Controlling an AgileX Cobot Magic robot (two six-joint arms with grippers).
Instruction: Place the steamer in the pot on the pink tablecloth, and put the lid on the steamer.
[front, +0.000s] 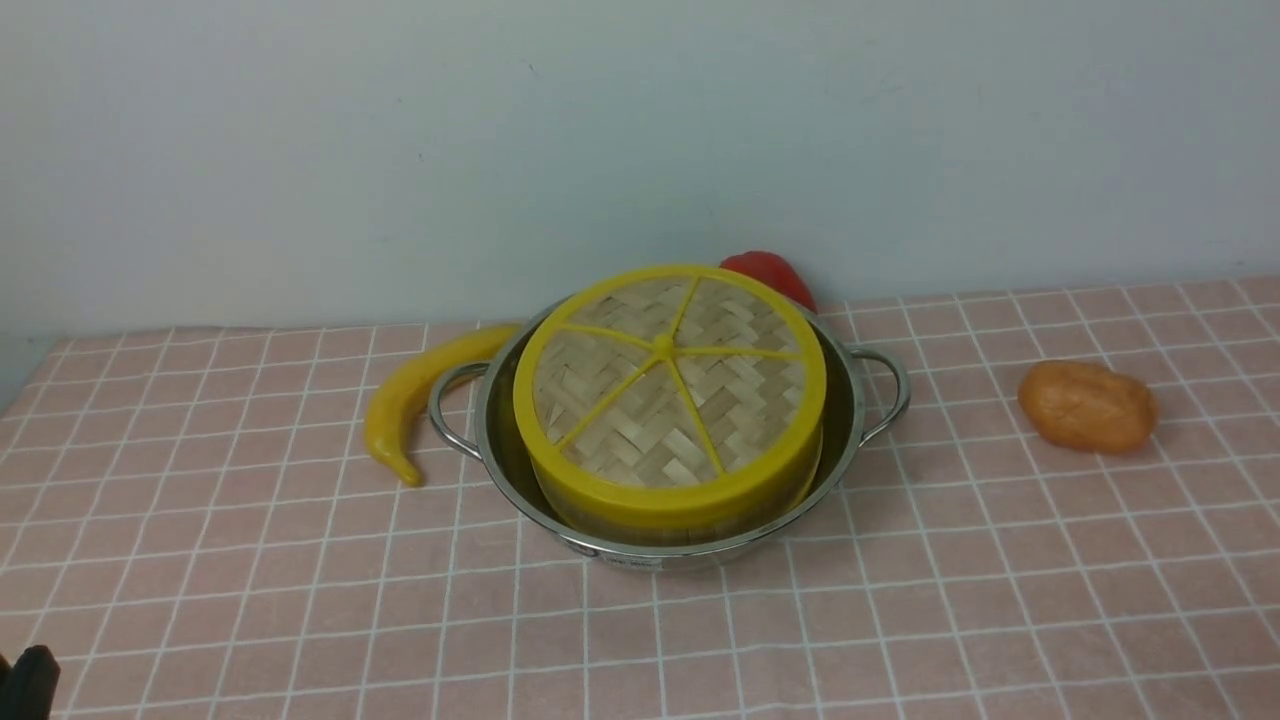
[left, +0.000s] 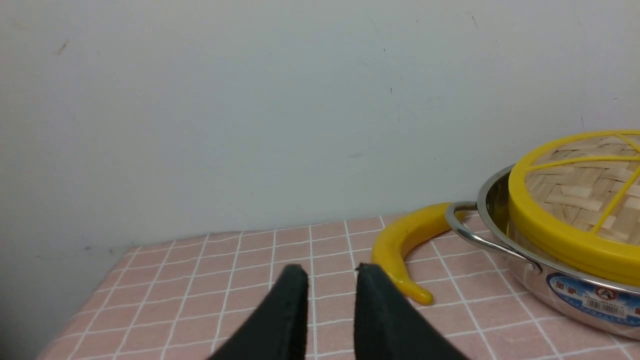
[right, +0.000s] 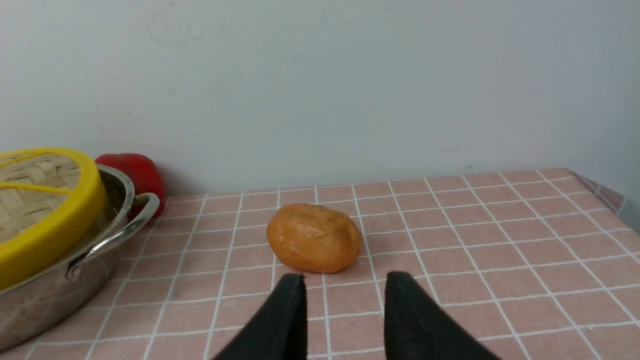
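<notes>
The steel pot (front: 851, 405) stands mid-table on the pink tablecloth (front: 900, 620). The steamer sits inside it; only a strip of its wall (front: 690, 530) shows under the lid (front: 670, 385). That woven disc with a yellow rim and spokes lies flat on top. My left gripper (left: 331, 272) hovers open and empty over the cloth, left of the pot (left: 550, 280) and the lid (left: 585, 200). My right gripper (right: 346, 277) is open and empty too, right of the pot (right: 50, 295) and the lid (right: 35, 200). Neither gripper touches anything.
A curved yellow banana (front: 420, 395) lies against the pot's left handle, just beyond the left fingertips (left: 370, 275). A red pepper (front: 770, 275) sits behind the pot by the wall. An orange-brown potato (front: 1088, 405) lies to the right, just ahead of the right gripper.
</notes>
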